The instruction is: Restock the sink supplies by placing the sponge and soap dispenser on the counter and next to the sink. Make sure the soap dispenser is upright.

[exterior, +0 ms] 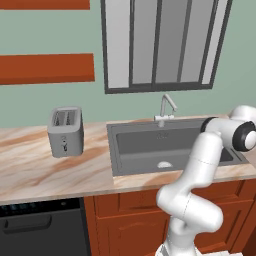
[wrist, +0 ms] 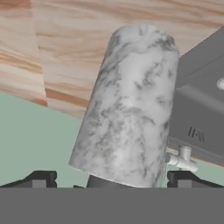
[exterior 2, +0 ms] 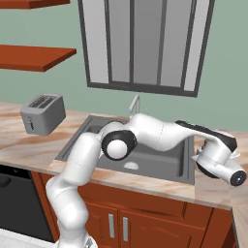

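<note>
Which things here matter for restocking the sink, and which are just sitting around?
Part of the job:
soap dispenser, close in front of the open hand, between its fingers
sink
counter

Just sitting around:
toaster
faucet
window
shelves
dishwasher

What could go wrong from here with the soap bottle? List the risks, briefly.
1. The gripper has its jaws open on either side of the soap dispenser, clear of it. A sideways drift of the hand could knock it over.
2. The sink lies close beside it, so a tipped bottle might roll off the counter into the basin.
3. The tilted hand view cannot confirm that it stands upright.
</note>
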